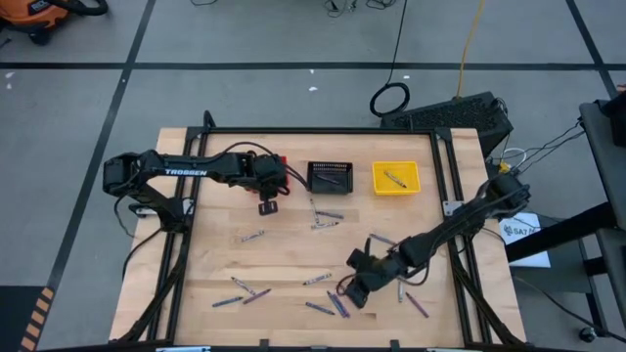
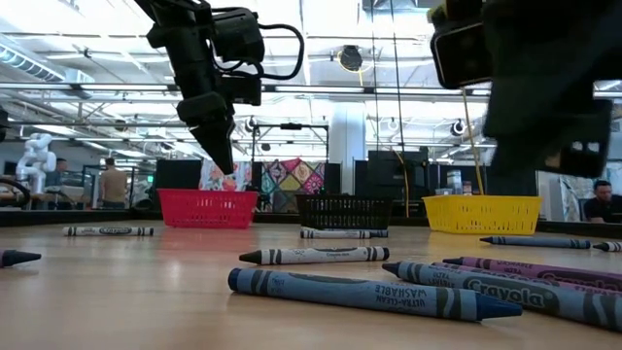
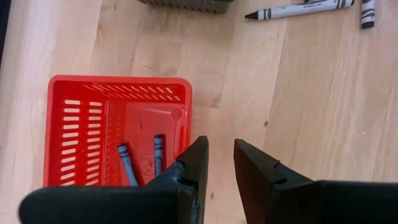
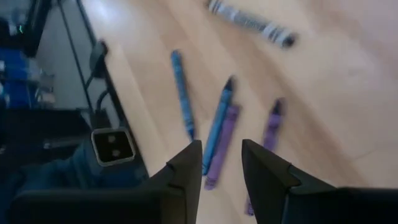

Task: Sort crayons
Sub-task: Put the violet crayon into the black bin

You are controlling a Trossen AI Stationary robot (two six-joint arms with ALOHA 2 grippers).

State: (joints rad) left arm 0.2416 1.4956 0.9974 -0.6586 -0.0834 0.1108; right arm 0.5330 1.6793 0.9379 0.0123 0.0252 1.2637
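Note:
Blue, purple and grey crayons lie scattered on the wooden table (image 1: 293, 256), several near its front edge (image 1: 333, 305). My left gripper (image 3: 221, 162) is open and empty, held above the table just beside the red basket (image 3: 118, 118). Two blue crayons (image 3: 127, 165) lie in that basket. It also shows in the low view (image 2: 219, 146), above the basket (image 2: 207, 208). My right gripper (image 4: 221, 158) is open and empty. It is held above a blue crayon (image 4: 217, 121) and a purple crayon (image 4: 224, 143) near the table's front (image 1: 347, 290).
A black basket (image 1: 330, 177) and a yellow basket (image 1: 395, 177), each with a crayon inside, stand at the far side. Grey crayons (image 1: 327, 217) lie in front of the black basket. A black metal frame (image 1: 450, 205) borders the table. More crayons (image 1: 240, 293) lie front left.

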